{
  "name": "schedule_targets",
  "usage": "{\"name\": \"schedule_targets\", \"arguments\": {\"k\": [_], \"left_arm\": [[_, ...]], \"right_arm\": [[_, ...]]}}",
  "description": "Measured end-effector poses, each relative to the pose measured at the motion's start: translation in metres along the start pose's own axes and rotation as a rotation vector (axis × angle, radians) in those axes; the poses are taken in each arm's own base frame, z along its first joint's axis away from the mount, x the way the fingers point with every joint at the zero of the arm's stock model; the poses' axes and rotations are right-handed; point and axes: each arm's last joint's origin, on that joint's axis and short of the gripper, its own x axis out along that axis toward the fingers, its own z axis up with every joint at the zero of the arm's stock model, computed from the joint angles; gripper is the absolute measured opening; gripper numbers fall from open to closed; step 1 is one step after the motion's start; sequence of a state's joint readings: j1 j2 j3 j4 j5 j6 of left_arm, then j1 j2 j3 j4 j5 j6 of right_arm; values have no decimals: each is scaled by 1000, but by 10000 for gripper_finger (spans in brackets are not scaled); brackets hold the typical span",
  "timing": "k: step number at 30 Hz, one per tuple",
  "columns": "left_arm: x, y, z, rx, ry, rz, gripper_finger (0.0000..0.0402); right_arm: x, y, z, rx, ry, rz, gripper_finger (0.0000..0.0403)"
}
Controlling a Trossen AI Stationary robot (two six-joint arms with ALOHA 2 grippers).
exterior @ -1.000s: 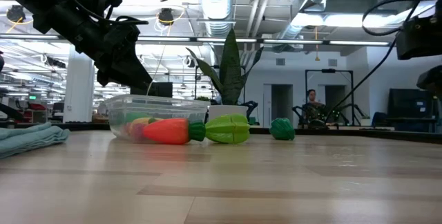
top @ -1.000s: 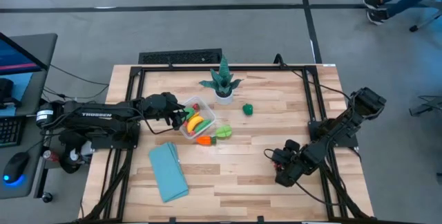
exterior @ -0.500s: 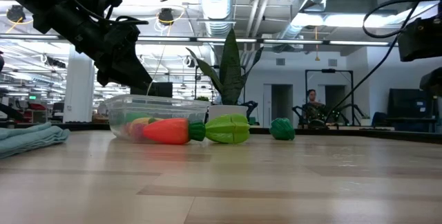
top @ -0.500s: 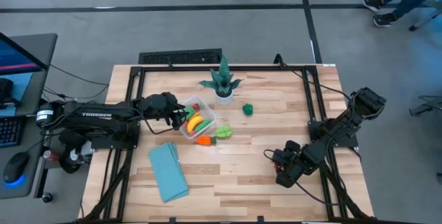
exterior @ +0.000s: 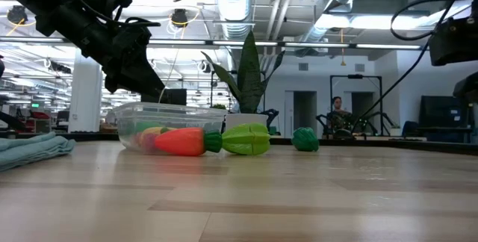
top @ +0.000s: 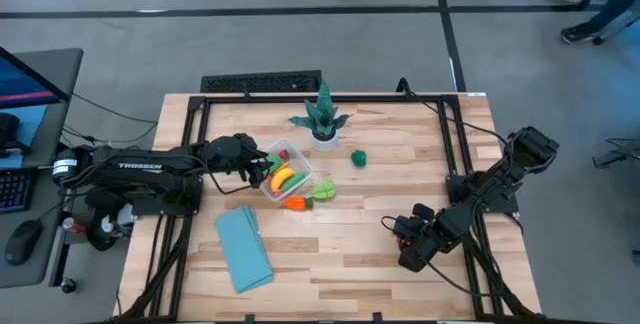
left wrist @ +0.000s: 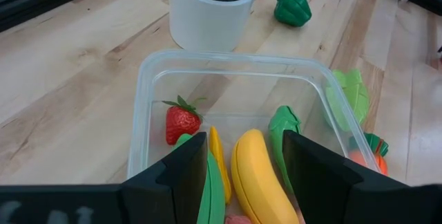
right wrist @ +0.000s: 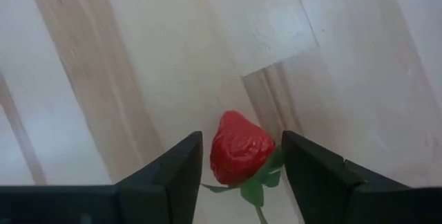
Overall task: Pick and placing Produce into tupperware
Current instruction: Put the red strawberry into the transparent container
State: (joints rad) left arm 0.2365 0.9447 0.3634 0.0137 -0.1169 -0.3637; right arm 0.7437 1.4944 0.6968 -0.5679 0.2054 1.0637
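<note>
While the left gripper (top: 262, 167) hangs over the left edge of the tupperware (top: 304, 173), its jaws stand parted with nothing between them, the fingers (left wrist: 181, 175) straddling the near rim and touching no produce; inside the tupperware lie a yellow banana (left wrist: 257, 175), a strawberry (left wrist: 181, 122), a thin yellow-orange piece and some green pieces; just outside the tupperware's near side rest an orange carrot (top: 295, 204) and a light-green star-shaped fruit (top: 323, 192), both close against its wall; beyond the tupperware stands a spiky plant in a white pot (top: 323, 122), and to the right of the tupperware, well clear of it, sits a small dark-green pepper (top: 358, 158); a folded light-blue cloth (top: 243, 249) lies on the table (top: 360, 264) on the near side of the tupperware. Further right of the tupperware, well apart from it, the right gripper (top: 397, 226) is low over the wood; its fingers (right wrist: 177, 172) bracket a second red strawberry (right wrist: 239, 148), a sliver of gap showing on either side, so the jaws are still apart and not yet pinching it; the berry rests on the table, green leaves toward the wrist.
</note>
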Motion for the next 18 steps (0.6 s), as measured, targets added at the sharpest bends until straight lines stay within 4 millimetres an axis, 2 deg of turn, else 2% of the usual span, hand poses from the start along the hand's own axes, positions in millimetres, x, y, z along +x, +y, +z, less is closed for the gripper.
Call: {"name": "schedule_targets", "arguments": {"k": [12, 18], "left_arm": [[0, 0, 0, 0, 0, 1, 178], [0, 0, 0, 0, -1, 3, 178]], "right_arm": [[0, 0, 0, 13, 16, 10, 144], [0, 0, 0, 36, 16, 10, 143]]}}
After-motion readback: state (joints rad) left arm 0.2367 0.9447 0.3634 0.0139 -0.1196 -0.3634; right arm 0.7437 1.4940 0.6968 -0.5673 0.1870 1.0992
